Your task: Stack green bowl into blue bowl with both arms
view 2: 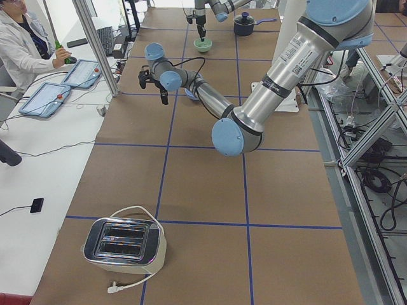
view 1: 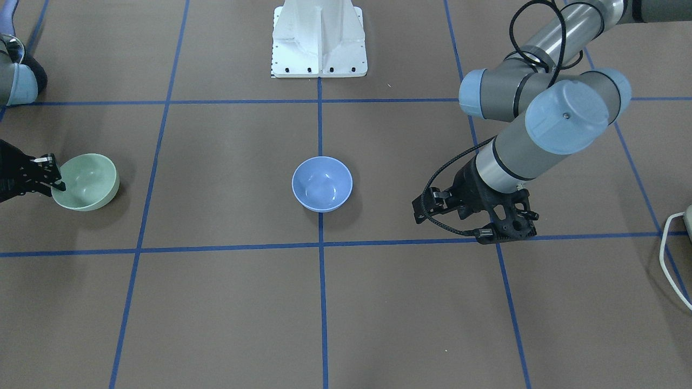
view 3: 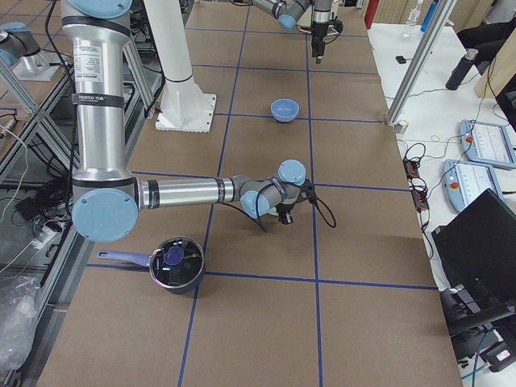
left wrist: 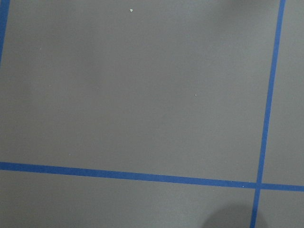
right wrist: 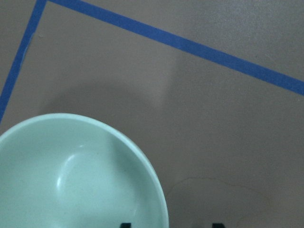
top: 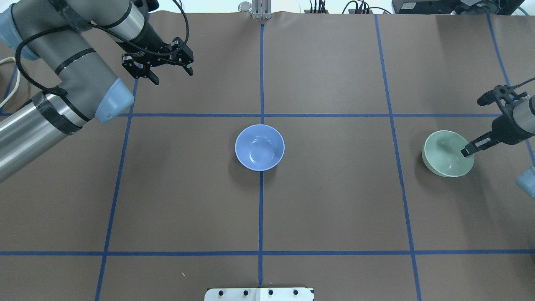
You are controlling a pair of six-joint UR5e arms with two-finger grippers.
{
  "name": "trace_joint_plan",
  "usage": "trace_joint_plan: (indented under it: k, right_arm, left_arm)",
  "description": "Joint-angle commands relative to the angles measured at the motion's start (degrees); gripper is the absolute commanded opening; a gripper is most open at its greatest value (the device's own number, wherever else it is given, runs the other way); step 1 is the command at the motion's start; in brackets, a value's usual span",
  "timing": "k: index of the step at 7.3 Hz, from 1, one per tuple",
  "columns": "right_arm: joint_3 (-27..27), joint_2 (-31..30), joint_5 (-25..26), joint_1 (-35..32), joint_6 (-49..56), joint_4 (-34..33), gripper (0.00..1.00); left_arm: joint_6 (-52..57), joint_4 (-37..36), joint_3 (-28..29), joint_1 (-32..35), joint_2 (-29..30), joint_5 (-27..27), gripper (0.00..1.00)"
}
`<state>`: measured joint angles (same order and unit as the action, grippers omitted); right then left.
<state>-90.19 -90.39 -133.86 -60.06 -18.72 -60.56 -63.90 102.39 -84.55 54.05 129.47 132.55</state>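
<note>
— On the brown table (top: 334, 200), where do the two bowls sit?
— The blue bowl (top: 259, 147) stands upright at the centre, on a blue tape line. The green bowl (top: 448, 153) sits well apart from it, on the robot's right.
— What about the right gripper (right wrist: 171, 223)?
— Its jaws are spread and straddle the green bowl's rim, one finger inside and one outside. The wrist view shows a gap on each side of the rim.
— And the left gripper (top: 170, 75)?
— It hangs over the table on the robot's left, toward the far edge and well away from both bowls, with its jaws spread.
</note>
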Motion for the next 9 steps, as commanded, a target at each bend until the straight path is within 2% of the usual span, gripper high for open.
trace_joint_plan:
  k: [1,4,9]
  right_arm:
    - [-0.1,0.2,0.0,0.0,0.0,0.0,0.23]
    - [-1.6,2.5,-0.2,0.0,-6.6,0.1,0.19]
    - [-1.2,2.6,-0.1,0.0,-6.8,0.0,0.18]
  left_arm:
    - [0.0,0.0,0.0,0.0,0.0,0.0,0.98]
    - [0.0,0.1,0.0,0.0,0.0,-0.1,0.98]
    - [0.1,0.3,0.1,0.0,-0.5,-0.1,0.98]
